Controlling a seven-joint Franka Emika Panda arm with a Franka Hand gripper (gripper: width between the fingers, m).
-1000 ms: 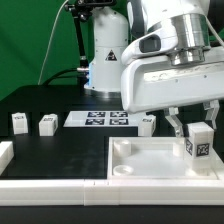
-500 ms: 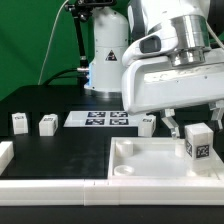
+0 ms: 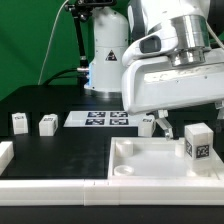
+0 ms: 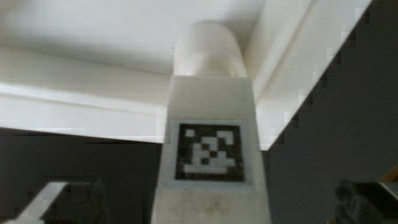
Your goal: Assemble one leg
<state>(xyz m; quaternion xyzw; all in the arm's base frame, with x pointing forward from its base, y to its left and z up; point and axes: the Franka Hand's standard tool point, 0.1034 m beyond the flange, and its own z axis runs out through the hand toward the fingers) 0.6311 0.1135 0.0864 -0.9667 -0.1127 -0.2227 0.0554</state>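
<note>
In the exterior view, the leg (image 3: 198, 141), a small white plastic rectangular post with a black-and-white square marker tag on its side, stands upright at a near corner of the tabletop (image 3: 150, 166). That corner is on the exterior view's right. The tabletop is a large flat white square panel with a raised rim, and it lies flat on the black desk (image 3: 60, 150).

The bulky white robot arm (image 3: 165, 70) hangs over that corner, with its gripper (image 3: 190, 120) around the top of the leg. One of the dark fingers (image 3: 163, 125) shows beside the leg toward the exterior view's left, clearly apart from it. The other finger cannot be made out at the picture's edge.

Three spare posts, white and tagged like the leg, sit on the desk behind. Two are toward the exterior view's left (image 3: 18, 121) (image 3: 46, 124), and one is just past the tabletop's far edge (image 3: 146, 124). Between them lies the marker board (image 3: 100, 119), thin, flat and white.

In the wrist view, the leg (image 4: 210, 150) fills the middle with its tag facing the camera. Its rounded far end is set against the white tabletop (image 4: 89, 60). The picture is soft. Two grey blurred fingertips (image 4: 57, 200) show on either side of the leg, each clear of it. The gripper (image 4: 210, 203) is spread wide and grips nothing.
</note>
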